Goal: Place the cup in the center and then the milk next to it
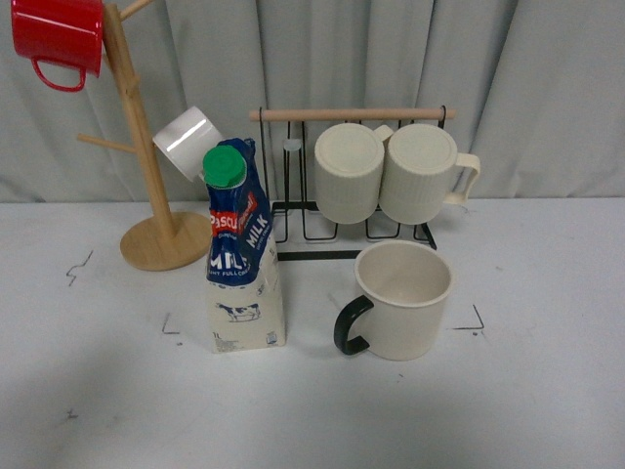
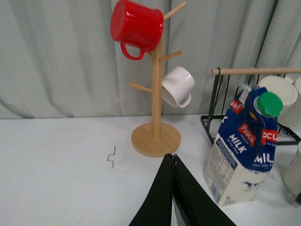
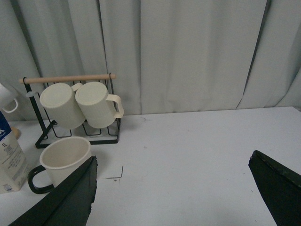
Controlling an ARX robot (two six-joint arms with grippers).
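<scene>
On the table (image 1: 547, 410), the cup (image 1: 403, 298) stands upright a little to the right of the middle, its black handle pointing to about 8 o'clock. The milk (image 1: 242, 256) stands at the cup's 9 o'clock, near but not touching, its green cap (image 1: 225, 167) tipped forward. Both look placed already, so the main danger now is disturbing them.

The left gripper (image 2: 173, 162) has its fingers pressed together with nothing between them, and it hangs just beside the milk in the left wrist view. A careless sideways swing toward 3 o'clock could clip the tall carton; it would likely topple easily and could knock into the cup.

The right gripper (image 3: 171, 181) is spread wide and holds nothing. One dark finger (image 3: 70, 197) sits close to the cup in the right wrist view, so a drift that way could catch the rim or handle and push the cup off its spot.

Behind them, at 12 o'clock, the wire rack (image 1: 352, 186) with two ribbed mugs (image 1: 391, 171) and the wooden mug tree (image 1: 146, 166) leave little room, so a high, wide retreat risks snagging those.
</scene>
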